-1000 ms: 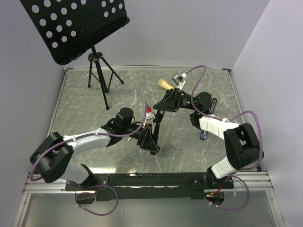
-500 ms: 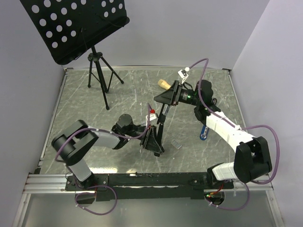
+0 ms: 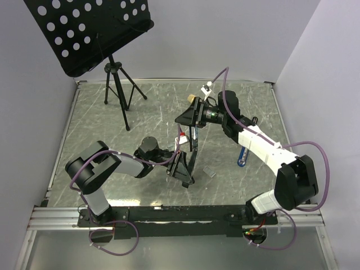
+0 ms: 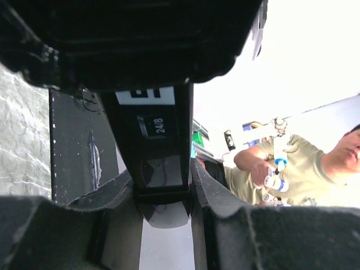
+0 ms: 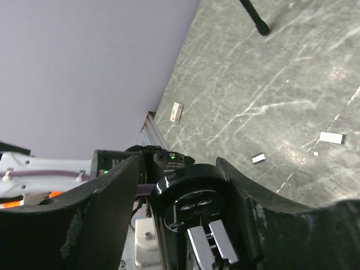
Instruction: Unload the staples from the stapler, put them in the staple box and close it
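Where clamped base-first in the closed left gripper (image 4: 162, 177), looks stiff, light and glossy-slick: stapler (image 3: 193, 147), hinged wide open, best taken across its long flat sides. Above that hand, tip of the raised upper arm sitting between the right gripper (image 5: 179, 169) fingers; gripping or merely straddling, cannot tell. No tray or bin seen; magazine contents hidden from both wrists. Beyond the right fingertips, flat on the table (image 5: 270, 84), small pale strips, probably staples (image 5: 331, 138), well apart from either hand.

The stapler (image 4: 160, 163) is smooth, glossy black plastic. Loose staples (image 5: 331, 138) look like dull silvery metal. The table (image 3: 140, 112) is scratched, marbled grey, faintly shiny. At 11 o'clock, the stand (image 3: 90, 34) is matt black perforated metal.
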Robot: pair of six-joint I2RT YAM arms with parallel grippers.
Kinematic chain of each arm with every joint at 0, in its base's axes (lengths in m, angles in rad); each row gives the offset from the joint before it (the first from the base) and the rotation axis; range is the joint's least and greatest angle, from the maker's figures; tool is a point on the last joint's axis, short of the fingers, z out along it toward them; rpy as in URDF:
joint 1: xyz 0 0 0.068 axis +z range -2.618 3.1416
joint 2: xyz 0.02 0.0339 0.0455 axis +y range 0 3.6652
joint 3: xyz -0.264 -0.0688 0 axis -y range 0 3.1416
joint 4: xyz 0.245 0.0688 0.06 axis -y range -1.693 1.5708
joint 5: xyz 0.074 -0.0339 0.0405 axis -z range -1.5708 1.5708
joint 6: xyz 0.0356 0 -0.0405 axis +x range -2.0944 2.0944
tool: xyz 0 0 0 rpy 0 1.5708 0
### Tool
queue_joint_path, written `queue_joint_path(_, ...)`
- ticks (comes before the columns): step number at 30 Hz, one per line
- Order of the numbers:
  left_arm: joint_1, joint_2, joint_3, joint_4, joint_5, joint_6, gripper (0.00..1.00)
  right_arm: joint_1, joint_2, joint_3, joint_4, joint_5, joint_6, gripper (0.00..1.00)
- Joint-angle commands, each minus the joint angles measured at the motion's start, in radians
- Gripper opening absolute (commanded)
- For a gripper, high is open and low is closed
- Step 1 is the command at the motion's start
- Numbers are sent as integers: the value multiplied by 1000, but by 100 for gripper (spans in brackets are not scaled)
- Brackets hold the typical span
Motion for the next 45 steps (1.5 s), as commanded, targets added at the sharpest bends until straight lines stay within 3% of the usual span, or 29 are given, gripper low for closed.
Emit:
queue_joint_path(1,-9,-13,3,602,13,15,1,12,24,69,-20,32,-18,70)
queue_joint_path(7,22,-23,-17,605,-44,38,1,0,16,84,-24,25,-9,82)
queue_joint_path(28,39,-35,-15,604,-67,30,1,-88,-1,34,-67,-14,-63,91)
queue_joint_path(45,47,-41,-9,605,-67,13,1,-139,-257,-330,230,-179,15,91)
